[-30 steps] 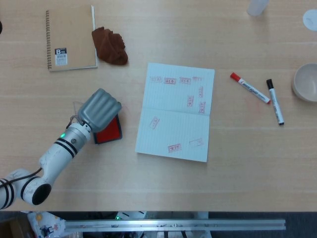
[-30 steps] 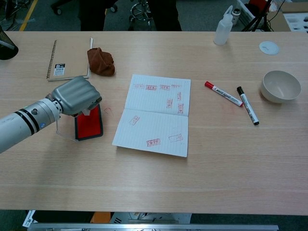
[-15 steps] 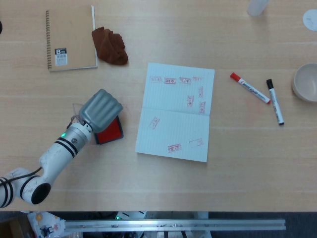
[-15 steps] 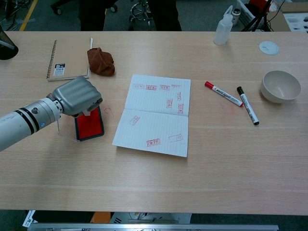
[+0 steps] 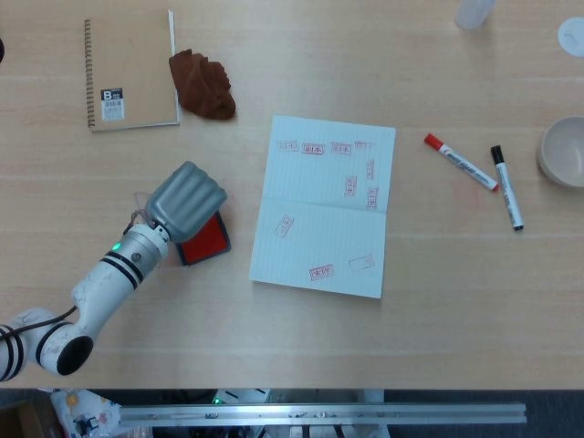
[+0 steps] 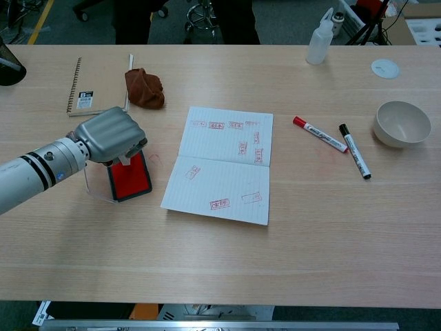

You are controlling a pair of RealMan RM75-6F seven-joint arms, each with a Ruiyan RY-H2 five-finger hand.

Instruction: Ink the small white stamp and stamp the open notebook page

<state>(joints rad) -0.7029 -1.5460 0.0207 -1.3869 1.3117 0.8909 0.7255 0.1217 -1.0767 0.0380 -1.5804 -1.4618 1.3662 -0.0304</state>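
From the head view, the left hand sits curled over the back edge of the red ink pad, its fingers folded down in a fist-like bunch; whatever they hold is hidden beneath them here. The open notebook lies just to the right of the pad on the table, its pages already carrying several red imprints. The right hand shows in neither view. In the chest view, a small pale piece, probably the small white stamp, pokes out below the left hand and meets the ink pad, so the fingers appear to be gripping it from above, though the contact itself is shadowed. The open notebook lies flat and unweighted beside it. The stamp looks light, rigid and smooth-sided, so it is best held by its upper body, upright, with the face left free and square to the pad. The pad's clear plastic lid seems to stand hinged open at its left, and the pad itself is light enough to skate if pushed sideways. The thin paper should take a straight downward press without buckling.
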